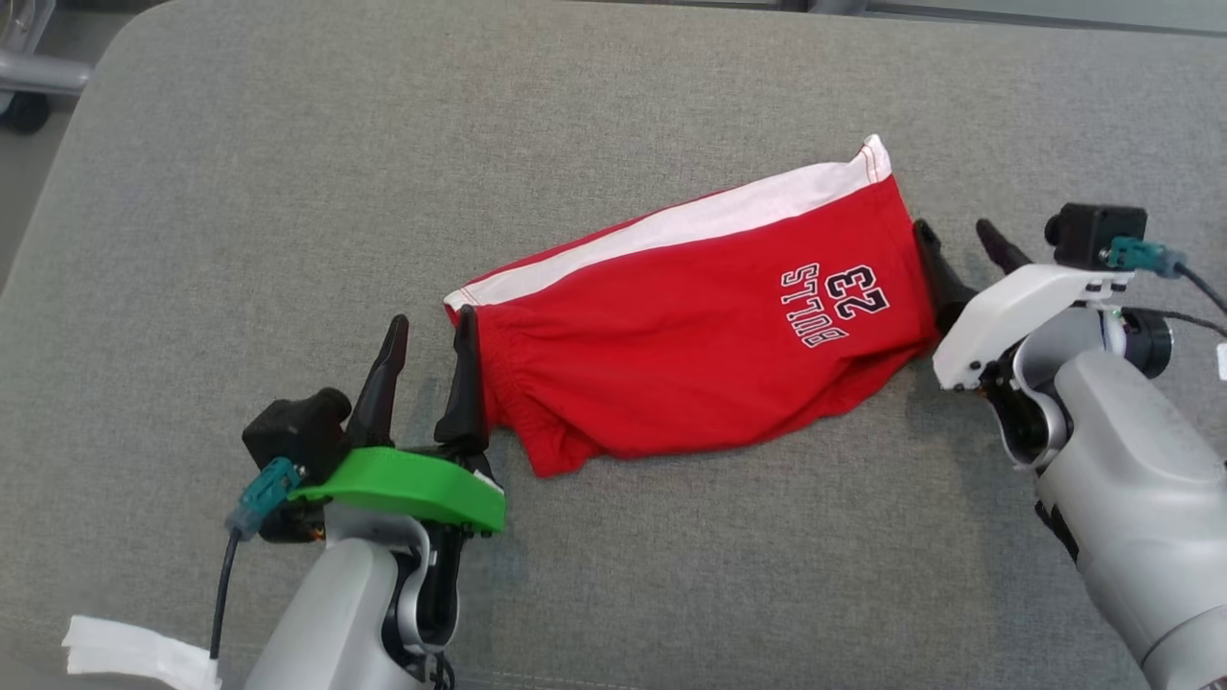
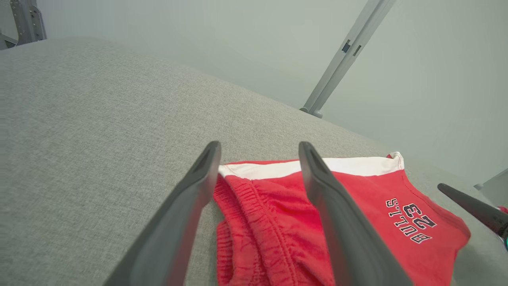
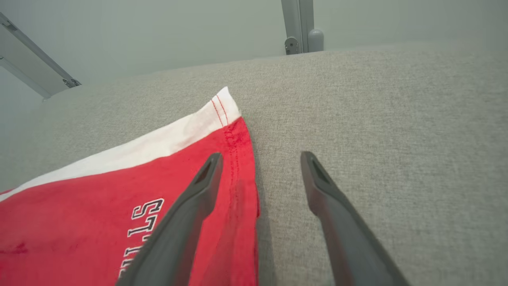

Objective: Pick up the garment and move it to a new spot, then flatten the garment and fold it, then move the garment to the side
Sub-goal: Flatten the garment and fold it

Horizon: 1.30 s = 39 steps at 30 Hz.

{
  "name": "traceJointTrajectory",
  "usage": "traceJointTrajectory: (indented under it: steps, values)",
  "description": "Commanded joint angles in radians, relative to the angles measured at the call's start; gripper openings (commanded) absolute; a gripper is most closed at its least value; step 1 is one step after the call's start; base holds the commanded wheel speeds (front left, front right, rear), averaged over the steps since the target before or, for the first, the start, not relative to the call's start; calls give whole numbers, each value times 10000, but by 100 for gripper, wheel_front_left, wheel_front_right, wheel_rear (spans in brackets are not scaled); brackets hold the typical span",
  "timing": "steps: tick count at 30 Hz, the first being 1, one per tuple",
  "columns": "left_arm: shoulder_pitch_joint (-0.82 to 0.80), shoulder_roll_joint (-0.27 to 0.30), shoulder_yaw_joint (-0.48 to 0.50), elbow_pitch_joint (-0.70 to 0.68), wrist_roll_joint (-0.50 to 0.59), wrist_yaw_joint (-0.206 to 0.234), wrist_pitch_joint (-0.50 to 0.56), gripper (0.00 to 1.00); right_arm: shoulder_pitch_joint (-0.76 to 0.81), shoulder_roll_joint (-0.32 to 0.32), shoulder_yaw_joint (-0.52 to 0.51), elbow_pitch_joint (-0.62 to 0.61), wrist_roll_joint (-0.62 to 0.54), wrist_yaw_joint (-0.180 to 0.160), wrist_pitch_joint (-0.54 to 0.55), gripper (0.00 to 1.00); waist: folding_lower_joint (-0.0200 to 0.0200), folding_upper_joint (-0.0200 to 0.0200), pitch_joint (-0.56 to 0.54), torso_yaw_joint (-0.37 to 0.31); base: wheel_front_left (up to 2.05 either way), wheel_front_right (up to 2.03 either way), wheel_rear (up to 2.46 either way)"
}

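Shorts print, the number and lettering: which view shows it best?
Head view: the whole print on the red shorts lies unobstructed, seen from above. Left wrist view shows it whole too, but small and slanted. Right wrist view catches a few letters, the rest cut off by the right gripper and the frame.

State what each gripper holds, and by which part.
Nothing is held: the left gripper and right gripper stand open at opposite ends of the red shorts.
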Motion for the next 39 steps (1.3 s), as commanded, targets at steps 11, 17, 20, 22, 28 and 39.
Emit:
traceJointTrajectory:
  steps: [11,17,20,22,28,39]
  values:
    - [1749,-56,699,-1610,977,-157,-26,100,819,288,345,947,324,3,571,100,0,0,-422,236,0,0,0]
    - [2069,-157,900,-1698,1158,-225,-26,100,1071,713,535,1371,495,3,974,100,0,0,-554,413,0,0,0]
    - [2147,-189,991,-1700,1221,-236,-26,100,1161,842,564,1514,623,3,1165,46,0,0,-622,439,0,0,0]
    - [2177,-209,1037,-1691,1257,-251,-26,100,1189,898,494,1586,759,3,1133,17,0,0,-676,441,0,0,0]
    - [2314,-237,1124,-1640,1219,-314,-26,100,1154,1031,-29,1572,1362,3,715,0,0,0,-846,357,0,0,0]
    - [2639,-273,1124,-1643,1290,-398,-26,100,2769,843,-689,-80,3148,1,-514,0,0,0,-1450,-238,0,0,0]
